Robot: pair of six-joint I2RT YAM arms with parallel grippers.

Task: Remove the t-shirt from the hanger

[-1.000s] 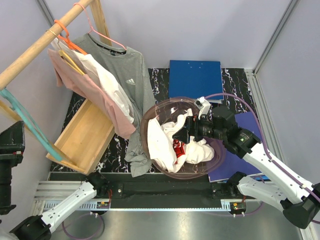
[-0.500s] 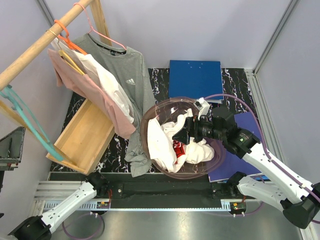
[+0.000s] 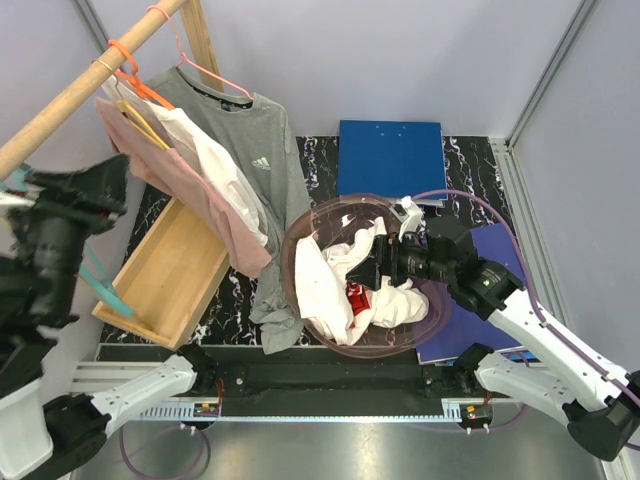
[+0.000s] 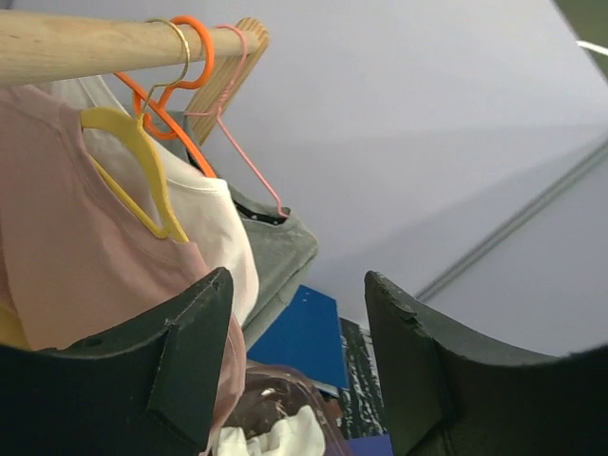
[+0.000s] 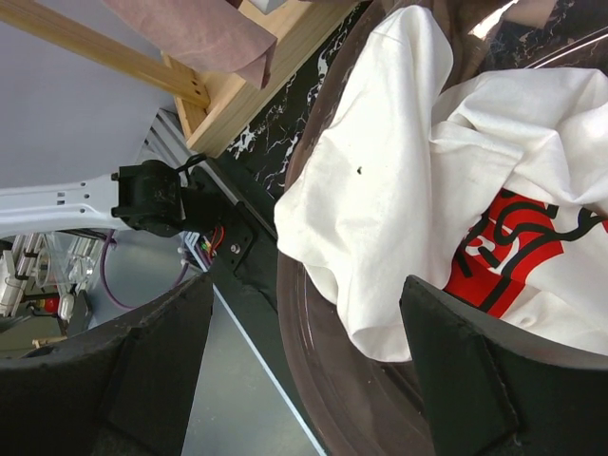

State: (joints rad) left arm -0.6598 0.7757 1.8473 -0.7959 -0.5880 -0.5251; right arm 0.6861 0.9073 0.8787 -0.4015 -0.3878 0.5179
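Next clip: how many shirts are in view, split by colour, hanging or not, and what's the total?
Grey shirt: 1
Pink shirt: 1
White shirts: 2, the hanging white shirt and the printed white shirt in the bowl
Total: 4

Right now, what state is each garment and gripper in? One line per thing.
grey t-shirt: hanging on the pink hanger
pink t-shirt: hanging from the wooden rail
white t-shirt: crumpled in the bowl
left gripper: open, empty
right gripper: open, above the bowl
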